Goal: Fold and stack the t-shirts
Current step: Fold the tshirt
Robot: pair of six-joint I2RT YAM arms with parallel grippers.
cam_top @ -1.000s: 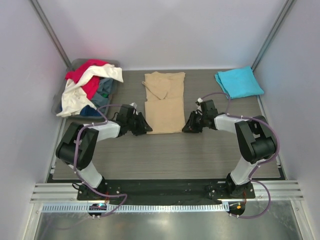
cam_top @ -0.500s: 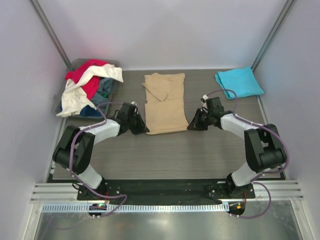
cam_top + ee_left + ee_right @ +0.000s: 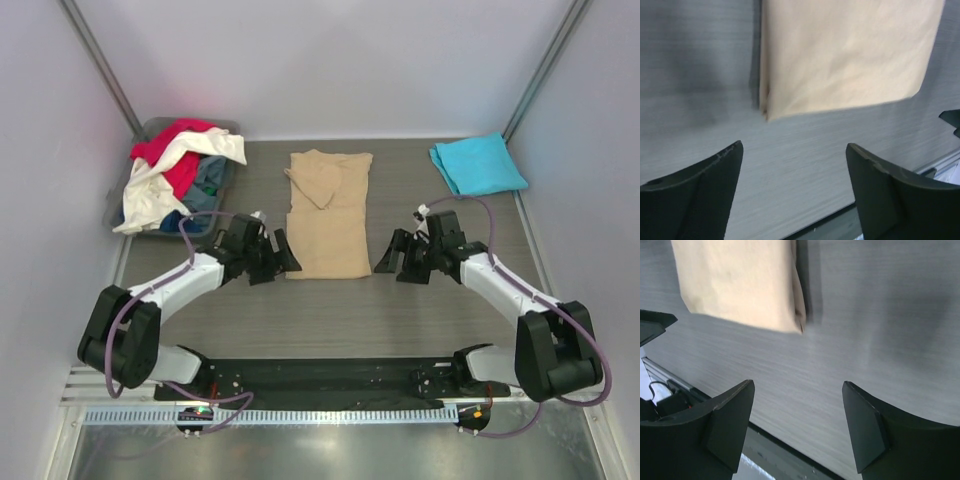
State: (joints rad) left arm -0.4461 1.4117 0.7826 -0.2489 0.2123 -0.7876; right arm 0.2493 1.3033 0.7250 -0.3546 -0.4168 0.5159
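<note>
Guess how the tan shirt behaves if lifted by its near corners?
Probably floppy: the tan shirt lies flat in thin folded layers, so its middle would likely sag between the left gripper and right gripper. Stacked edges show at its near corners, so a pinch may catch only the top layer.

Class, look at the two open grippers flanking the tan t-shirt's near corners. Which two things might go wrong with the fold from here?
1. The tan t-shirt lies in layers at its near corners. The left gripper or right gripper may pinch only the top layer, so the fold could open up.
2. The folded-in sleeve at the far end lies loose, so lifting the near edge unevenly might skew it.
</note>
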